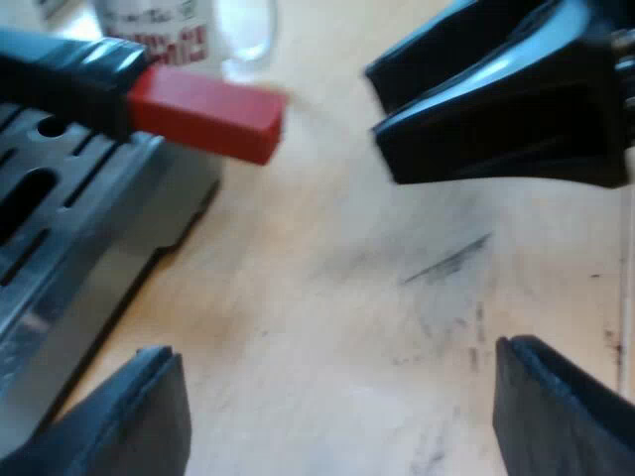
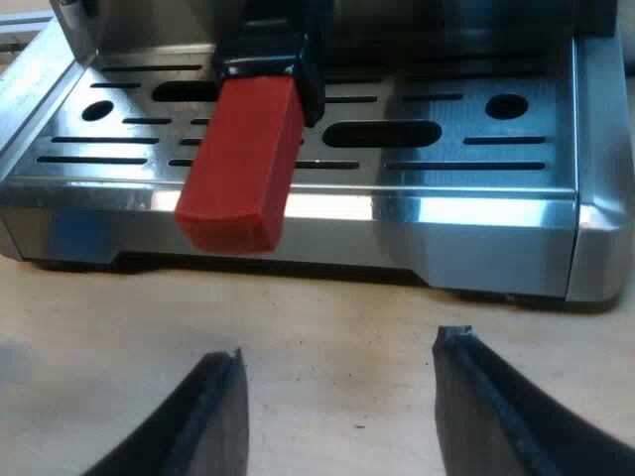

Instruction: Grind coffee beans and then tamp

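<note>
The holder's dark handle [image 1: 60,69] with its red end [image 1: 208,114] juts out from the espresso machine's front, above the slotted metal drip tray [image 1: 50,208]. My left gripper [image 1: 337,347] is open over the wooden table beside the tray, a little short of the red end and holding nothing. My right gripper [image 1: 387,109] hovers short of the red end, over the table. In the right wrist view the red end [image 2: 243,164] points straight at my right gripper [image 2: 342,342], which is open low over the table before the drip tray [image 2: 417,149] and holds nothing.
A white mug with red print [image 1: 184,30] stands on the table beyond the handle, close to the machine. The wooden table [image 1: 327,288] carries dark scuff marks. The machine's steel base [image 2: 298,228] runs along the table edge of the tray.
</note>
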Controlling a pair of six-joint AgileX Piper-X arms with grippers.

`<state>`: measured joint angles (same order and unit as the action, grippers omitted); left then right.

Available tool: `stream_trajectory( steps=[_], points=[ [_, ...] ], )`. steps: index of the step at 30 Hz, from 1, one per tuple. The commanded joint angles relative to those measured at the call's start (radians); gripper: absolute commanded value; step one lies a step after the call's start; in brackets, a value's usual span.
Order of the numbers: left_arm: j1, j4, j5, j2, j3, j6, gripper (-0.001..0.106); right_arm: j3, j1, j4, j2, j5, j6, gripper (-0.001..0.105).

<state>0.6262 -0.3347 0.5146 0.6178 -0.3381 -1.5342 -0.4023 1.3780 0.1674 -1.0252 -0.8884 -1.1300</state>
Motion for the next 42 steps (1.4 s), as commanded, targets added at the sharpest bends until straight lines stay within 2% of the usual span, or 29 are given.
stream_trajectory(
  steps=[1,5,23,26,28,33,35,42],
  points=[
    [0.004,0.018,-0.044,-0.003,-0.005,-0.018,0.066,0.003,0.002,-0.013,0.003,-0.013,-0.019,0.045],
    [0.004,0.069,-0.090,-0.003,-0.005,-0.064,0.066,0.004,0.002,-0.013,0.003,-0.011,-0.019,0.045],
    [0.004,0.075,-0.093,-0.003,0.002,-0.064,0.066,0.014,0.002,-0.013,0.003,-0.019,-0.004,0.045],
    [0.004,0.075,-0.093,-0.003,0.002,-0.064,0.066,0.019,0.002,-0.013,0.004,-0.033,-0.025,0.045],
    [0.004,0.075,-0.093,-0.003,0.002,-0.064,0.066,0.019,0.002,-0.032,0.004,-0.033,-0.067,0.045],
    [0.004,0.075,-0.093,-0.003,0.002,-0.064,0.066,0.019,0.002,-0.167,-0.032,-0.037,-0.217,0.045],
    [0.004,0.075,-0.093,-0.003,0.002,-0.064,0.066,0.019,0.000,-0.191,-0.045,-0.044,-0.237,0.045],
    [0.004,0.075,-0.093,-0.003,0.002,-0.064,0.066,0.019,0.000,-0.288,-0.145,-0.052,-0.239,0.045]
  ],
)
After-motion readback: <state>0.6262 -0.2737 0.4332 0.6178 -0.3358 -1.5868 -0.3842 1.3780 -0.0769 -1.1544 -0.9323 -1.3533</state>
